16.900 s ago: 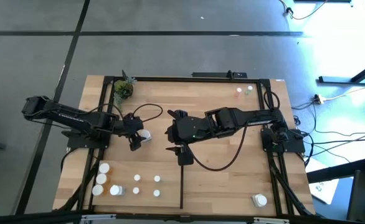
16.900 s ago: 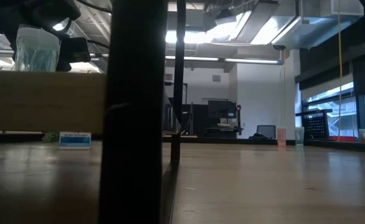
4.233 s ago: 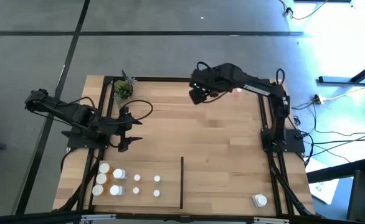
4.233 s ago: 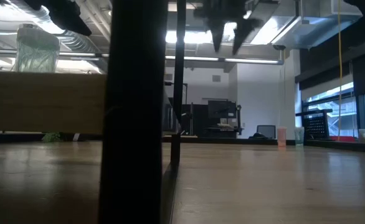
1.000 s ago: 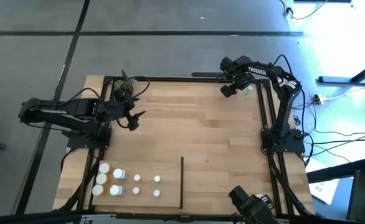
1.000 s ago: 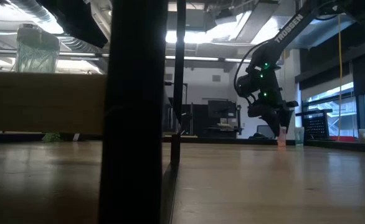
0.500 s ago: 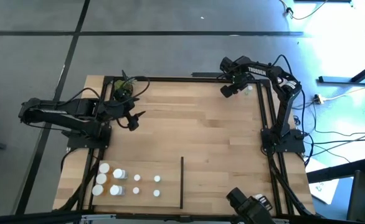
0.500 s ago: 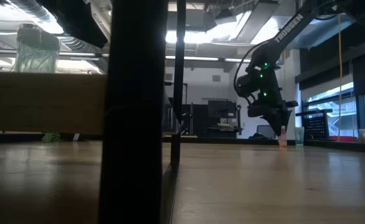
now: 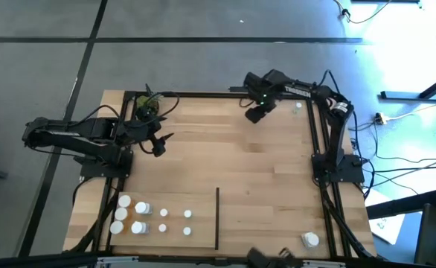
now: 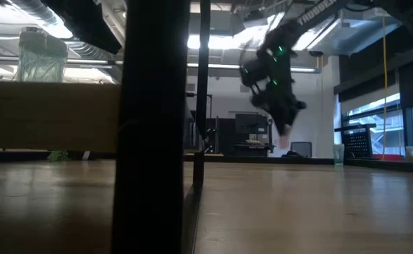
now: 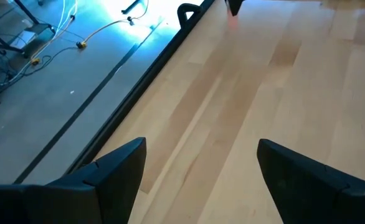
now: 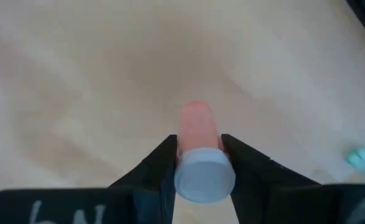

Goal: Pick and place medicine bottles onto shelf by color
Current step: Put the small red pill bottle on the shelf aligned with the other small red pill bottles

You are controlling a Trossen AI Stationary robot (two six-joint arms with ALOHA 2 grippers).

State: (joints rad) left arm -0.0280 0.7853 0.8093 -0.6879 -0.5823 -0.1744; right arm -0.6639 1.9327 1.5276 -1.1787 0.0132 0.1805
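our right pincer is clenched on a small orange bottle, up in the air near 1 o'clock of the shelf. our left pincer waits released at 10 o'clock. a thin grip could let it slip and fall.

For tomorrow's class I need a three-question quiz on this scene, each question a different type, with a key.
1. True or false: the right claw holds an orange bottle with a white cap.
2. What stands closest to the left claw?
A. potted plant
B. divider strip
C. lone bottle at the near right corner
3. Fill in: the left claw's fingers are ____.

Key: 1 true; 2 A; 3 open.
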